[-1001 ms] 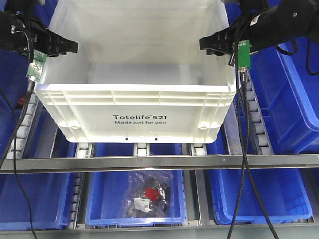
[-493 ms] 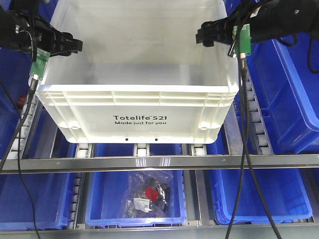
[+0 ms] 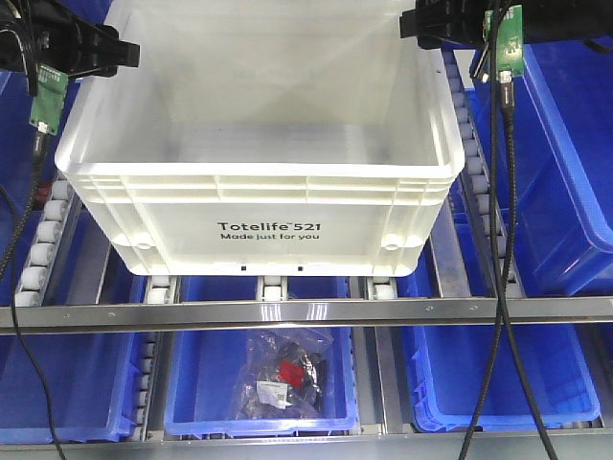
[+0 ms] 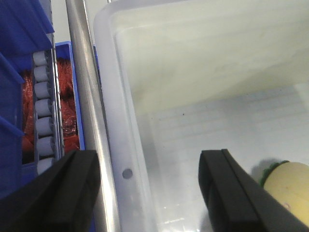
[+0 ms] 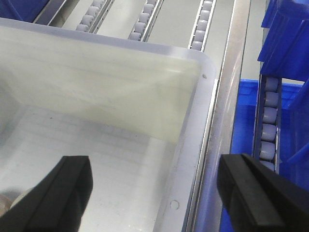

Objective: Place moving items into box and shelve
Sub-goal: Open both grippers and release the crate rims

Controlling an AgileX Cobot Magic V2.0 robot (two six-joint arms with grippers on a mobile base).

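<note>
Roller-track shelving [image 3: 287, 311] carries the white box [image 3: 259, 206], flanked by blue bins [image 3: 565, 172]. Box contents mostly hidden in the front view; the left wrist view shows only a cut-off edge of the yellow-orange plush toy [image 4: 289, 186] on the box floor at lower right. Other plush not identifiable. Print reads "Totelife 521 / Made just for you". Left gripper [image 4: 149, 193] and right gripper [image 5: 159, 193]: jaws spread wide, straddling the box's side rims, holding nothing. Lower bin holds a clear bag [image 3: 284, 376], contents unclear.

A metal rack with a horizontal steel rail [image 3: 306, 312] and roller tracks [image 3: 45, 240] fills the scene. Blue bins [image 3: 565, 192] sit at 3 and 9 o'clock; at 6 o'clock, a lower bin [image 3: 196, 355] holds a plastic bag [image 3: 284, 376].
</note>
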